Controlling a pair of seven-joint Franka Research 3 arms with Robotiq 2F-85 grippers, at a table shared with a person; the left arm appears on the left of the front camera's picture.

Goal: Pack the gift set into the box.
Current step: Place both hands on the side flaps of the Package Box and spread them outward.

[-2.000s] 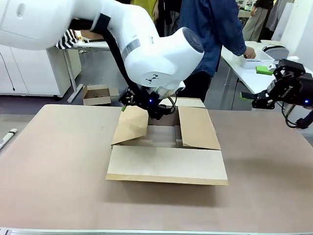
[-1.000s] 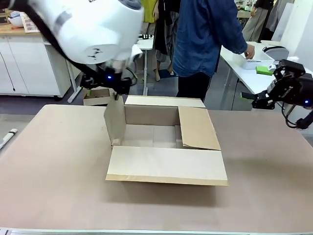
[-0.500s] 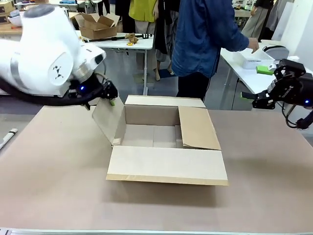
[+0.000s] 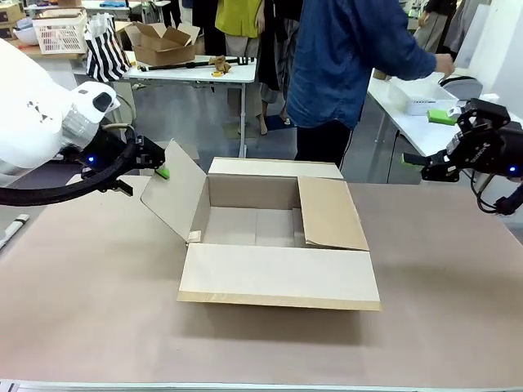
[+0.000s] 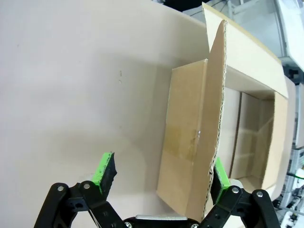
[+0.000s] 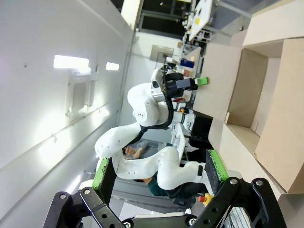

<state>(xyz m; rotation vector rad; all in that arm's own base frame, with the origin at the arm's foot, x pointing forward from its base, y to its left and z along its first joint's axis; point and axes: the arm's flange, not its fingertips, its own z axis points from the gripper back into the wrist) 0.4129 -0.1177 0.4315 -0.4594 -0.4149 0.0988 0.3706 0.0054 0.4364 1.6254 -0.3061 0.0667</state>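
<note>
- left gripper (image 4: 158, 168) – low over the left side of the tan worktop (image 4: 90, 278), at the outer edge of the box's left flap (image 4: 176, 200). in the left wrist view its fingers (image 5: 106, 172) are apart; the flap's corrugated edge stands between them, close against one green pad and well clear of the other, and no clamping shows.
- left flap – raised, tilted outward to the left.
- cardboard box (image 4: 278, 237) – plain brown, mid-worktop, top open, bare cardboard floor visible. the far flap (image 4: 274, 169) is folded outward, the near flap (image 4: 278, 273) lies flat toward the camera, and the right flap (image 4: 331, 212) leans inward over the opening.
- person (image 4: 343, 65) – blue denim top, standing beyond the far edge and turned to the right, one hand (image 4: 445, 64) over a white container (image 4: 417, 94) on a side table. its contents cannot be made out.
- right gripper (image 4: 421, 163) – raised above the worktop's right edge, well apart from the box, pointing left. fingers (image 6: 213, 170) spread wide – nothing lies between the pads.
</note>
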